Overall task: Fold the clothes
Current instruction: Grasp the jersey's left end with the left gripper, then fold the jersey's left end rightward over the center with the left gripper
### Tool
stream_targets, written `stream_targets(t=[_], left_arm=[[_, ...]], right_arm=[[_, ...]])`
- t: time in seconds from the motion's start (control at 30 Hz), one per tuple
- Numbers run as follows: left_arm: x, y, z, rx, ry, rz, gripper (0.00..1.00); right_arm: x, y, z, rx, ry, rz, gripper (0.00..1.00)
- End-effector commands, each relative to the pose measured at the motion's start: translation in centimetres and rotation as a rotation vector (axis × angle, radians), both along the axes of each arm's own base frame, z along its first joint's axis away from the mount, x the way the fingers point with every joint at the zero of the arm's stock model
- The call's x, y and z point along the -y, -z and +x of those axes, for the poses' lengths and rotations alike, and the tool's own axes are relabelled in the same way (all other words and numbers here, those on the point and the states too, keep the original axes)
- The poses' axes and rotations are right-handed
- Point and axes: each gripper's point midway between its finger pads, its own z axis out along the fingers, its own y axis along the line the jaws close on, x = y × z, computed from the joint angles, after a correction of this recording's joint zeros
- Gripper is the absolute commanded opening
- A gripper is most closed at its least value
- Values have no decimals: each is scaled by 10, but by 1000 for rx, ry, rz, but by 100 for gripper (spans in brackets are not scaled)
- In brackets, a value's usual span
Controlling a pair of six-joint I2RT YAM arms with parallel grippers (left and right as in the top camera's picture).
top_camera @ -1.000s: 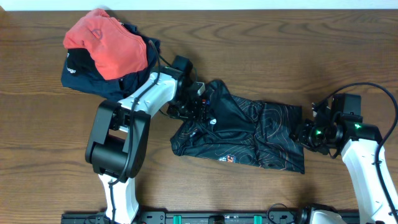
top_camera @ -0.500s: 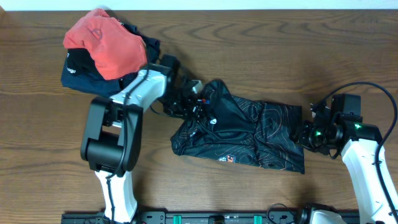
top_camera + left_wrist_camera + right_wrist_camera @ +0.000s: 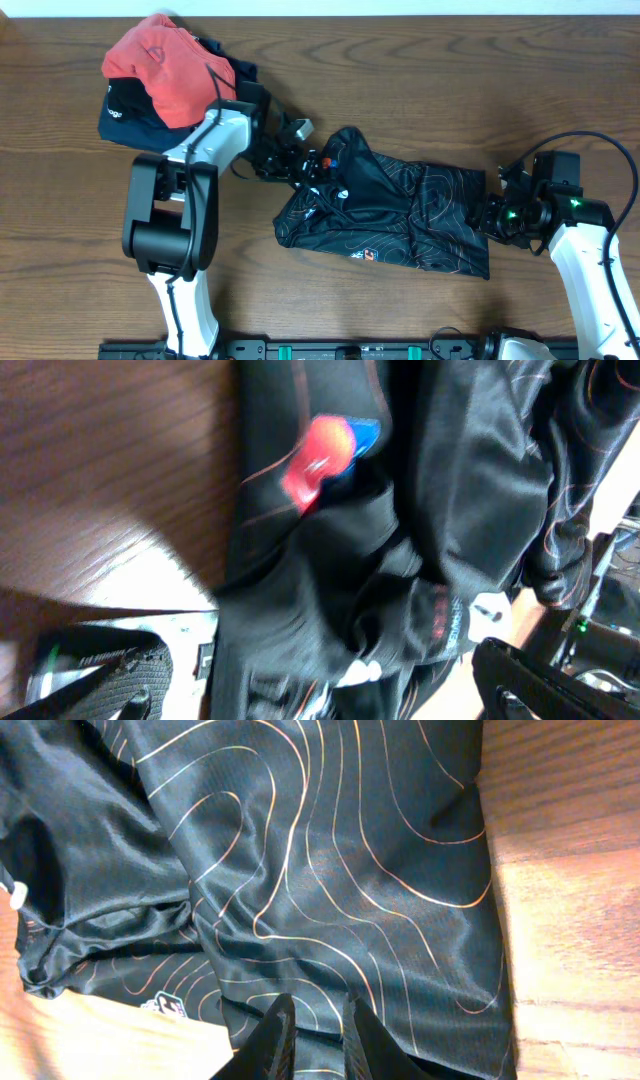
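On the dark wooden table (image 3: 420, 80), the black jersey with thin orange contour lines (image 3: 400, 215) lies crumpled at the centre, stretched roughly left to right. The left gripper (image 3: 305, 165) sits at its bunched upper-left edge; in the wrist view its fingers (image 3: 105, 665) stand wide apart with dark cloth and a red-and-blue logo (image 3: 325, 455) between and beyond them. The right gripper (image 3: 315, 1015) is at the jersey's right hem, its two fingers nearly together and empty above the fabric. A coral-red garment (image 3: 165, 70) rests on a navy garment (image 3: 125, 120) at far left.
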Motion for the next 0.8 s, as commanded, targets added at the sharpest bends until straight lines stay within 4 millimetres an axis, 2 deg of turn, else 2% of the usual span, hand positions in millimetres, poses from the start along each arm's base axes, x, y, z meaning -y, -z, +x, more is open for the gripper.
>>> stream_targets(t=[0.0,0.17,0.33,0.57,0.63,0.7,0.77], left_arm=[[-1,29,-18,-50,12,96,98],[-1,44,-32,-90,-14,129,99],[2,60,-41,-122,-79,137,87],[25,62,-51,-106,-36,130,76],[29,63,-53,-97,-21,135,67],[30,63,-54,-96,-17,139,48],[28,63,-55,-104,-19,142,23]], right_arm=[[3,-7,5,31,-8,-8,16],[3,-7,5,30,-8,-7,16],[3,-7,5,31,-7,-8,16],[3,-7,5,31,-7,-8,16],[3,-7,5,30,-7,-8,16],[2,-7,4,28,-4,-6,16],[2,-7,4,23,-1,-5,16]])
